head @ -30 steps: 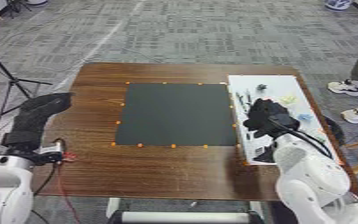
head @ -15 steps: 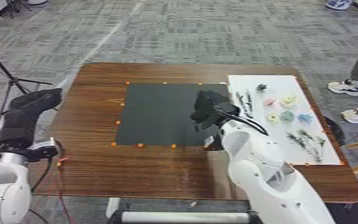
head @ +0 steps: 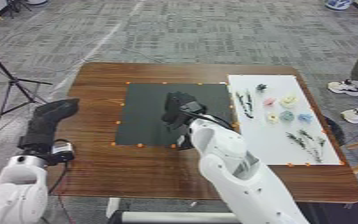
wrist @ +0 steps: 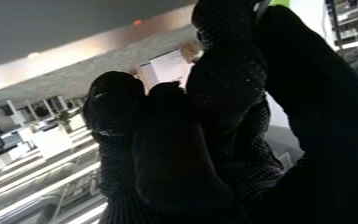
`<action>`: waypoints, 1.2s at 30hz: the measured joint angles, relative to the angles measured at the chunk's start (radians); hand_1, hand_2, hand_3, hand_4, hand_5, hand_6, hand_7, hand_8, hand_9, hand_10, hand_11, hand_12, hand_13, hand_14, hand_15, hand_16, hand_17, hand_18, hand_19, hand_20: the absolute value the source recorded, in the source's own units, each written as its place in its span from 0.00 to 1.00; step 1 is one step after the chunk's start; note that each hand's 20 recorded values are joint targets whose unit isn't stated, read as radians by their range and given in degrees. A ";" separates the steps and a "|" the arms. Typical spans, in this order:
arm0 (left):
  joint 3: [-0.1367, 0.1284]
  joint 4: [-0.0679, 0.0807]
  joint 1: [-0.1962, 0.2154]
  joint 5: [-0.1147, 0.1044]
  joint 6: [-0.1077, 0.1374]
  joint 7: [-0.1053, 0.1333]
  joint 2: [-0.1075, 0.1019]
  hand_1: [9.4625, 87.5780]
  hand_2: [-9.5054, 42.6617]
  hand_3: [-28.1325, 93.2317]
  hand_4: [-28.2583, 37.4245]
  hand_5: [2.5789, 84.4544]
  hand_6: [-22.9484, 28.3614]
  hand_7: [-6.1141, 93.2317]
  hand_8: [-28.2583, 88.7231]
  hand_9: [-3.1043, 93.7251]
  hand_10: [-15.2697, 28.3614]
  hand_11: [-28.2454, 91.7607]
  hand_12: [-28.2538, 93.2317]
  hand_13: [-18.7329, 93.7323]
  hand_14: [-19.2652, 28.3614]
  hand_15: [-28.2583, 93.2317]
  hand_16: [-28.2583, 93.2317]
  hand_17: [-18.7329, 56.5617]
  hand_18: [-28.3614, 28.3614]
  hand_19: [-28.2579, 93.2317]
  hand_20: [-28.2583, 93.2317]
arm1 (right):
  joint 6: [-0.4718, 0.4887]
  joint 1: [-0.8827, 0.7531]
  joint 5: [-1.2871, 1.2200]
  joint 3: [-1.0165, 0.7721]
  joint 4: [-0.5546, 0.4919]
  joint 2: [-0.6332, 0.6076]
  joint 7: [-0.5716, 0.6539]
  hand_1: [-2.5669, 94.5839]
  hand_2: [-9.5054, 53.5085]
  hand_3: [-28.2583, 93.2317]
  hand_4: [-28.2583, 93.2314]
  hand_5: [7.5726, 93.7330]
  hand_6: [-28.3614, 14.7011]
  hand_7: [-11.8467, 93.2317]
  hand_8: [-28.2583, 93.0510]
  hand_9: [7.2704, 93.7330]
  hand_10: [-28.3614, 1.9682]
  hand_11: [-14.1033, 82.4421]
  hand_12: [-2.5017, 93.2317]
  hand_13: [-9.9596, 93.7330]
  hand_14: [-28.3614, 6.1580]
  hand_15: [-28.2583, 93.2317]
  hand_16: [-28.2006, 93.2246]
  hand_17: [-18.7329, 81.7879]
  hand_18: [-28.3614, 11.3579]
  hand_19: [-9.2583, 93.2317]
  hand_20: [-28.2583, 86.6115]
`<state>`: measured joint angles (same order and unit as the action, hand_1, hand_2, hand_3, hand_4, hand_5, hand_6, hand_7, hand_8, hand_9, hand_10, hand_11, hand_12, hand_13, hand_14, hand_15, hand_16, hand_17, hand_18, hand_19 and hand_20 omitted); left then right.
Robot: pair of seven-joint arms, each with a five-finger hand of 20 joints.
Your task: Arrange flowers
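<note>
Okay, grey patterned carpet [head: 202,40] all around, then the brown wooden table [head: 140,175] on it. White jointed right arm [head: 246,190] angles in over the near edge; white jointed left arm [head: 11,200] is at the left. Dark grey square mat [head: 144,97] lies mid-table, with the white rectangular board [head: 264,130] just to its right. Left hand [head: 44,120], black fabric glove, is up by the table's left edge, fingers loosely extended and close together. Right hand [head: 177,106], same black glove, is over the mat; can't tell whether it is apart, together or clamped on anything. Wrist view has a bright green bit [wrist: 280,2] right by the end of that glove, can't tell if gripped. Task's flowers are on the board: dark leafy sprigs [head: 302,139] at the near end, thin dark stems [head: 248,102] along the side next to the mat. Between them and the far right, a group of small blooms, apart from one another: pale yellow flower [head: 288,101], teal flower [head: 286,116], light blue flower [head: 305,118], pink flower [head: 269,101], small yellow flower [head: 273,118]. Small dark bloom [head: 262,87] sits near the far end. Tiny orange markers [head: 118,122] edge mat and board.
</note>
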<state>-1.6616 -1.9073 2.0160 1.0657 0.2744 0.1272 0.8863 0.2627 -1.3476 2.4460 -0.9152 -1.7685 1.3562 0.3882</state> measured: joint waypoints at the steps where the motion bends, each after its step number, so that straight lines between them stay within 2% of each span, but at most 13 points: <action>1: 0.009 0.004 -0.010 0.000 -0.004 0.001 0.003 0.27 0.17 0.79 0.19 0.58 0.54 0.24 0.18 0.50 0.66 0.40 0.32 0.48 0.76 0.39 0.23 0.34 0.68 0.31 0.36 | -0.003 0.005 0.010 0.002 0.020 0.009 -0.004 0.51 0.00 0.79 0.22 0.83 0.72 0.50 0.47 1.00 0.77 0.69 0.36 1.00 0.78 0.84 0.58 0.81 0.31 1.00 0.54; 5: 0.031 0.015 -0.039 0.001 -0.024 0.004 0.011 0.27 0.17 0.79 0.19 0.58 0.54 0.24 0.18 0.50 0.66 0.40 0.32 0.48 0.76 0.39 0.23 0.34 0.68 0.30 0.37 | -0.010 0.025 0.034 0.008 0.089 0.041 -0.008 0.51 0.00 0.79 0.22 0.83 0.72 0.50 0.47 1.00 0.77 0.69 0.36 1.00 0.78 0.84 0.58 0.81 0.30 1.00 0.54; 10: 0.048 0.019 -0.059 0.003 -0.036 0.009 0.013 0.27 0.17 0.79 0.19 0.58 0.54 0.24 0.18 0.50 0.66 0.40 0.32 0.48 0.76 0.39 0.23 0.34 0.68 0.30 0.37 | -0.017 0.038 0.049 0.009 0.117 0.074 -0.008 0.51 0.00 0.79 0.22 0.83 0.72 0.51 0.47 1.00 0.77 0.69 0.36 1.00 0.78 0.84 0.58 0.81 0.30 1.00 0.54; 14: 0.059 0.023 -0.069 0.003 -0.039 0.012 0.013 0.27 0.17 0.79 0.19 0.58 0.54 0.24 0.18 0.50 0.66 0.40 0.32 0.48 0.75 0.39 0.23 0.34 0.68 0.30 0.37 | -0.024 0.044 0.070 0.005 0.135 0.106 -0.009 0.51 0.00 0.79 0.22 0.83 0.72 0.51 0.46 1.00 0.77 0.69 0.36 1.00 0.78 0.84 0.58 0.81 0.30 1.00 0.54; 22: 0.106 0.050 -0.106 0.003 -0.046 0.016 0.019 0.27 0.17 0.79 0.19 0.58 0.54 0.24 0.18 0.50 0.66 0.40 0.32 0.47 0.75 0.39 0.23 0.34 0.68 0.30 0.37 | -0.057 0.038 0.112 -0.016 0.180 0.176 -0.022 0.51 0.00 0.79 0.22 0.84 0.71 0.51 0.45 1.00 0.77 0.70 0.35 1.00 0.79 0.85 0.58 0.81 0.29 1.00 0.55; 28: 0.126 0.061 -0.127 0.003 -0.054 0.023 0.029 0.27 0.17 0.79 0.19 0.58 0.54 0.24 0.18 0.50 0.66 0.40 0.32 0.47 0.75 0.39 0.23 0.34 0.68 0.30 0.37 | -0.064 0.025 0.157 -0.012 0.202 0.196 -0.053 0.51 0.00 0.79 0.22 0.84 0.71 0.51 0.45 1.00 0.77 0.70 0.34 1.00 0.79 0.85 0.57 0.81 0.29 1.00 0.55; 36: 0.161 0.077 -0.159 -0.001 -0.045 0.040 0.034 0.27 0.17 0.80 0.19 0.58 0.54 0.24 0.18 0.50 0.66 0.40 0.32 0.47 0.74 0.38 0.23 0.34 0.67 0.30 0.37 | -0.059 0.018 0.178 -0.004 0.243 0.212 -0.079 0.52 0.00 0.79 0.21 0.84 0.72 0.51 0.44 1.00 0.77 0.70 0.34 1.00 0.79 0.85 0.57 0.81 0.29 1.00 0.55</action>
<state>-1.5004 -1.8299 1.8567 1.0647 0.2294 0.1672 0.9201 0.2041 -1.3296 2.6243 -0.9196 -1.5255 1.5678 0.3087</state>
